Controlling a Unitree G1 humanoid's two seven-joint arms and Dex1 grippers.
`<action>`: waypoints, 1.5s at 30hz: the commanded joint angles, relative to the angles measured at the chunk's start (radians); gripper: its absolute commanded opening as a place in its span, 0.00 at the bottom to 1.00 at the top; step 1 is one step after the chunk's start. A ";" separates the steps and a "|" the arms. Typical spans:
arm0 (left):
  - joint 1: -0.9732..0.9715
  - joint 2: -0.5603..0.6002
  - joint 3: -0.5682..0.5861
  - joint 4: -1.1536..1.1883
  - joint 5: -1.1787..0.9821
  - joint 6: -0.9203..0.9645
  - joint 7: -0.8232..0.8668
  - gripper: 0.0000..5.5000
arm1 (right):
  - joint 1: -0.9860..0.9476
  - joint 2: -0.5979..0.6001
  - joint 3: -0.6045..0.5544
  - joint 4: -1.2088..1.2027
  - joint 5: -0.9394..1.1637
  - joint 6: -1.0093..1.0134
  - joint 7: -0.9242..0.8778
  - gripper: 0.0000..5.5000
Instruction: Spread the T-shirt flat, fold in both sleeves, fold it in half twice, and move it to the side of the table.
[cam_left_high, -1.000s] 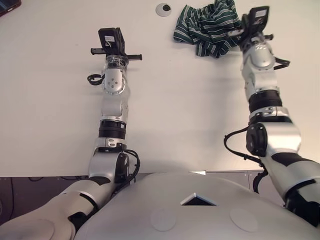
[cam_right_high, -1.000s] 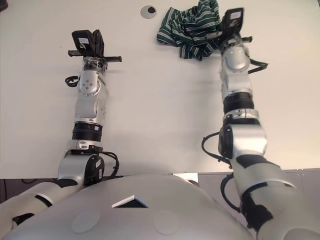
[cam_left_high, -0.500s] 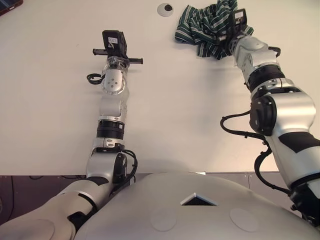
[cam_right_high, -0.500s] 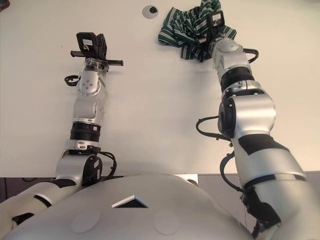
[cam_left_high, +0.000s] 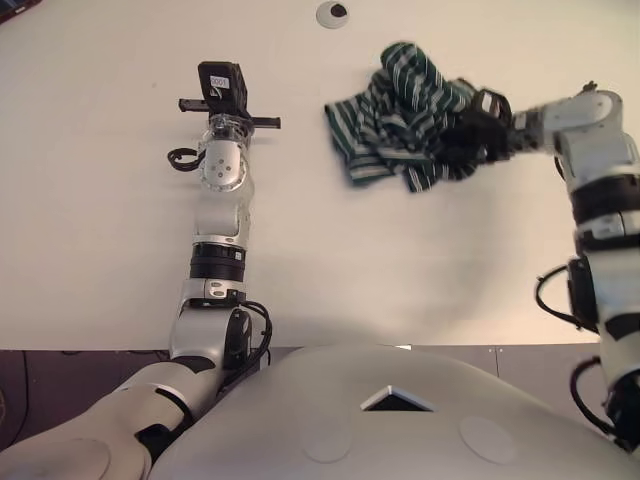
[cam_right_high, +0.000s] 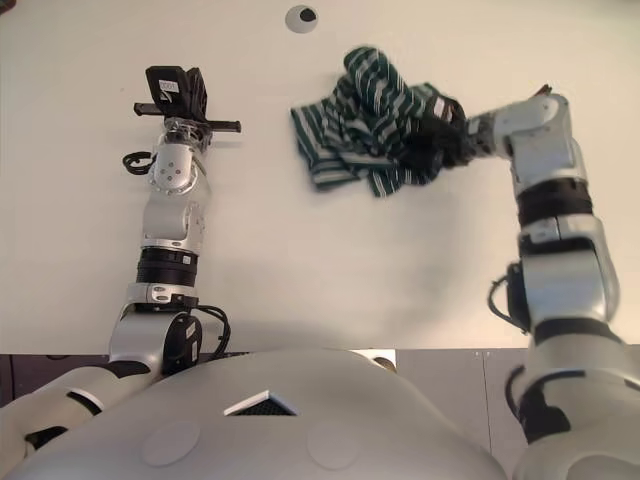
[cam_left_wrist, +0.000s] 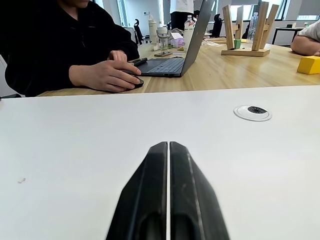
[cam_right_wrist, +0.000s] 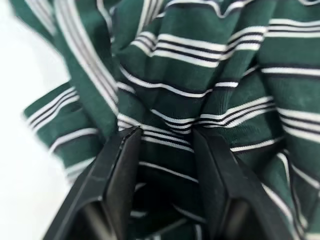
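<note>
From the head, the T-shirt lies in a crumpled green-striped heap on the white table. It sits a little to the right of the middle, well short of the cable hole at the far edge. A second ago the heap lay up at that far edge, level with the hole. The right claw has dragged it nearer the robot and toward the centre, and the right arm now comes in from the side with the claw at the shirt's right edge. The left arm has not moved and lies stretched out to the left, well apart from the shirt.

At the left wrist, the left claw is shut, its two fingers pressed together over bare table with nothing between them.

At the right wrist, the right claw grips a bunched fold of striped cloth between its two fingers.

The shirt now looks to be within both arms' reach. The spreading is still to do, since no sleeve or hem is laid out.
</note>
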 joint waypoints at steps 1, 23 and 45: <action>0.021 0.012 0.021 -0.001 0.014 -0.003 0.023 0.00 | 0.014 -0.031 0.020 -0.241 0.133 0.398 0.153 0.33; -0.052 -0.019 0.006 0.139 0.013 -0.078 0.026 0.00 | -0.525 0.329 -0.059 0.691 -0.017 0.169 -0.082 0.51; -0.031 0.003 -0.030 0.021 -0.031 -0.107 -0.113 0.00 | -0.547 0.054 -0.094 0.126 0.474 0.321 0.177 0.01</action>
